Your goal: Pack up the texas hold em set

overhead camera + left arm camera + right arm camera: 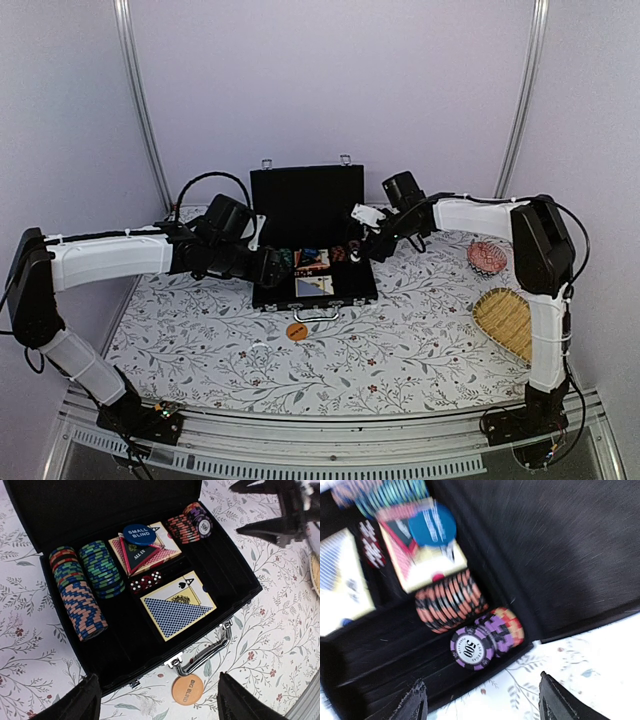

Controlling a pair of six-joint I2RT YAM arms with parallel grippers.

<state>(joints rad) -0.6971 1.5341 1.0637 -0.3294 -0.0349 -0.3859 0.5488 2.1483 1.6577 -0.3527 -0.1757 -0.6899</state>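
The black case (330,292) lies open mid-table with its lid (307,200) upright. In the left wrist view it holds rows of multicoloured chips (80,600), two card decks (177,605), red dice (146,582) and a blue "small blind" disc (137,534). An orange "big blind" disc (187,689) lies on the table by the silver handle (210,650); it also shows in the top view (297,331). My left gripper (157,705) is open and empty above the case's front edge. My right gripper (482,705) is open and empty over purple chips (475,647) at the case's right end.
A red patterned round dish (487,257) and a woven yellow basket (505,320) sit at the right of the floral tablecloth (400,340). The right gripper's fingers (280,510) show at the top right of the left wrist view. The right wrist view is motion-blurred.
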